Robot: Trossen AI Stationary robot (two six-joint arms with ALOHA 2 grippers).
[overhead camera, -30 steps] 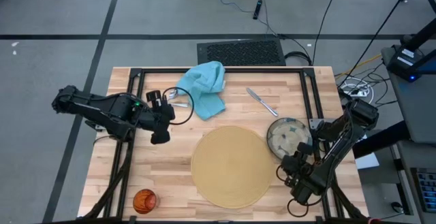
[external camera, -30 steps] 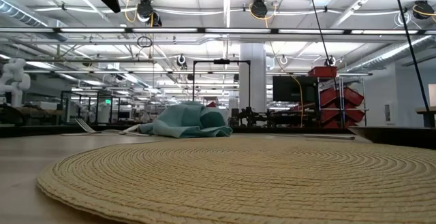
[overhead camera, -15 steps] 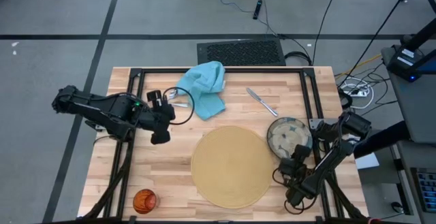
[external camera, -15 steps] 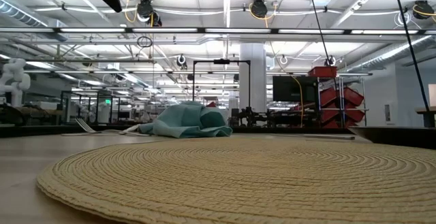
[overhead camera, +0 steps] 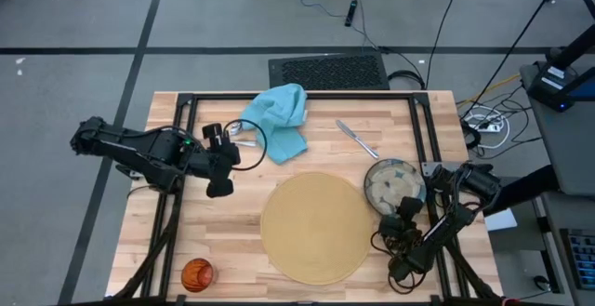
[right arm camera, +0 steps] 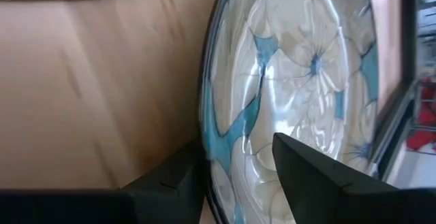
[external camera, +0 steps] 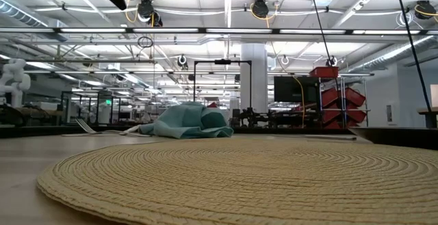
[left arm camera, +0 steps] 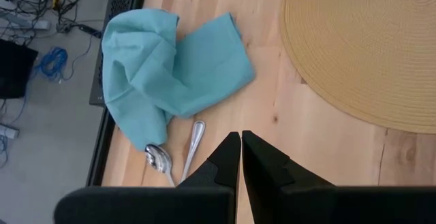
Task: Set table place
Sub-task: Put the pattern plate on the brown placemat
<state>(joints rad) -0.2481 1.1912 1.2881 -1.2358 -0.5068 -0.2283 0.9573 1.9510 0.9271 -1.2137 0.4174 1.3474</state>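
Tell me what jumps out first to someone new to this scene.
The big round tan woven mat at the wooden table's middle, with the crumpled teal cloth napkin behind it. Right of the mat, the right gripper straddles the rim of the patterned plate.

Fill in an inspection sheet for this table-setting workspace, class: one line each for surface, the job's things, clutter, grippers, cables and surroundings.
Surface: wooden table with black frame rails.
Job's things: round tan mat in the middle; plate beside its right edge; teal napkin crumpled at the far side, with a spoon and another handle beside it; knife right of the napkin; orange cup at the near-left corner.
Clutter: nothing seen.
Grippers: left gripper shut, empty, above the wood near the napkin; right gripper open, fingers astride the plate's rim.
Cables: loose leads on the floor beyond the table and at its right.
Surroundings: grey floor, a dark mat behind the table, workshop racks.
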